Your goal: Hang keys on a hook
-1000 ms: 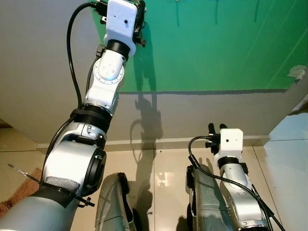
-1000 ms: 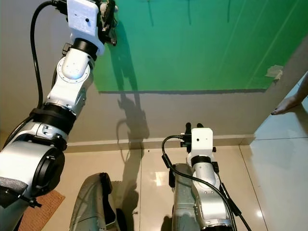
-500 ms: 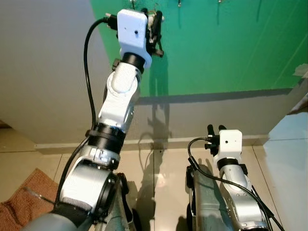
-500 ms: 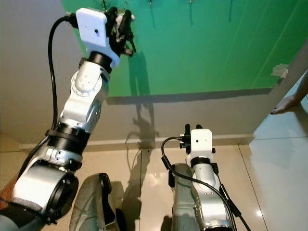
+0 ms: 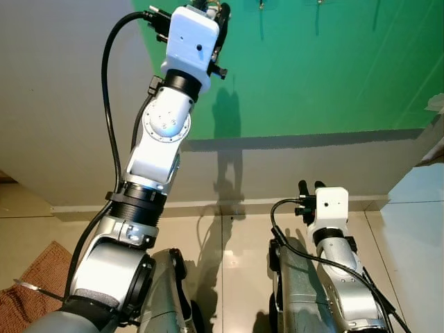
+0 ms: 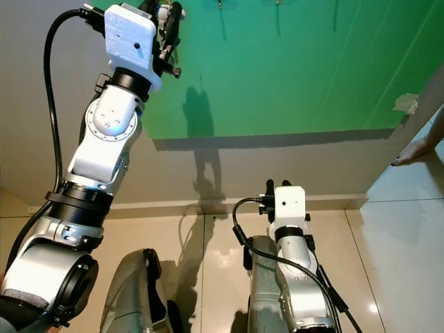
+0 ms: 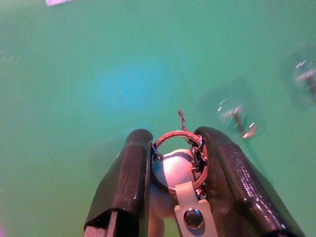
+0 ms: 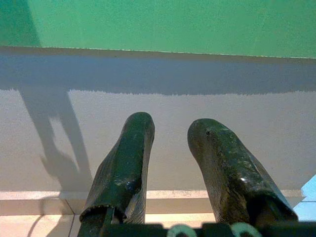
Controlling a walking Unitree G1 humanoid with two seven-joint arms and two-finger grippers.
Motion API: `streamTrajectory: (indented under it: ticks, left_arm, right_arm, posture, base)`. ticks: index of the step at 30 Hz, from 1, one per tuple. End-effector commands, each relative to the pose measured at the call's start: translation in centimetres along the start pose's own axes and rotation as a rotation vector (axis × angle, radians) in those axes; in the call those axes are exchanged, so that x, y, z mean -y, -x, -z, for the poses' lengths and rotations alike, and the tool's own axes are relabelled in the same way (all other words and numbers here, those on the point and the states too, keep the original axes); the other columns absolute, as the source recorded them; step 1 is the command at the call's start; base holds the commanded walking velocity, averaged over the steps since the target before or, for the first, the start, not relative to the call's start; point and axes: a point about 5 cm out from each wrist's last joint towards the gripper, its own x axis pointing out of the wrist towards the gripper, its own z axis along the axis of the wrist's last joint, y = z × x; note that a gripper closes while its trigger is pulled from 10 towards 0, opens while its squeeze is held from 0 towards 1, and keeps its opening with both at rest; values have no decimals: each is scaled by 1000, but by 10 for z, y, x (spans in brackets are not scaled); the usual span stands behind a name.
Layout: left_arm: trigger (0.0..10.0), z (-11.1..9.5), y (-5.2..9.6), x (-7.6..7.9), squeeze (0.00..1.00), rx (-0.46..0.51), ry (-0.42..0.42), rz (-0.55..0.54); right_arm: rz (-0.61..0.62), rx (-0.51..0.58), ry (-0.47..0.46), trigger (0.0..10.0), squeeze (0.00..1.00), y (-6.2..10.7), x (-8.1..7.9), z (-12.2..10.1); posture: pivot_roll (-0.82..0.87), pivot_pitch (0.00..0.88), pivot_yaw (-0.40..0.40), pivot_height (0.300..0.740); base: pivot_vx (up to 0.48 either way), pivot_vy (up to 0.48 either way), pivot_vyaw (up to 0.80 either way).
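Observation:
My left arm is raised high against the green wall panel (image 5: 326, 69). My left gripper (image 7: 175, 148) is shut on a metal key ring (image 7: 170, 138) with a white fob and a short chain. In the left eye view the left gripper (image 5: 216, 10) is near the top edge. Clear stick-on hooks (image 7: 238, 116) sit on the green panel just beyond and to one side of the ring, apart from it; another hook (image 7: 306, 76) is further off. The hooks (image 5: 261, 4) show at the top of the wall. My right gripper (image 5: 309, 186) hangs low, open and holding nothing.
A grey wall runs below the green panel down to a skirting board and glossy floor tiles (image 5: 243, 243). A brown mat (image 5: 28, 291) lies at the lower left. A person's foot (image 6: 415, 150) is at the right edge. A scrap of tape (image 6: 406, 104) sticks to the panel.
My left gripper with the key ring has stayed at about the same height and shifted slightly sideways. The right arm has not moved.

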Motion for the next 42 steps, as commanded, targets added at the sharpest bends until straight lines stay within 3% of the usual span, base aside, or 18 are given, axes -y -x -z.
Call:
streamTrajectory:
  ticks: [1,7,14,42]
  left_arm:
    - [0,5,-3,-12,0,-32,-46,-34]
    - [0,12,-6,-25,0,-67,-99,-55]
    - [0,11,-10,-28,0,-60,-121,-59]
    - [0,25,-14,-21,0,-167,-120,-21]
  right_arm:
    - [-11,-6,-1,10000,0,1,-3,0]
    - [-11,-12,-1,10000,0,4,-3,1]
    - [-8,-12,-1,10000,0,4,-3,1]
    - [-17,-18,-1,10000,0,4,-5,2]
  posture:
    - [-151,125,95,536]
    - [-152,128,96,536]
    - [-156,128,99,536]
    - [-157,126,99,536]
  base:
    - [0,0,0]
    - [0,0,0]
    - [0,0,0]
    - [0,0,0]
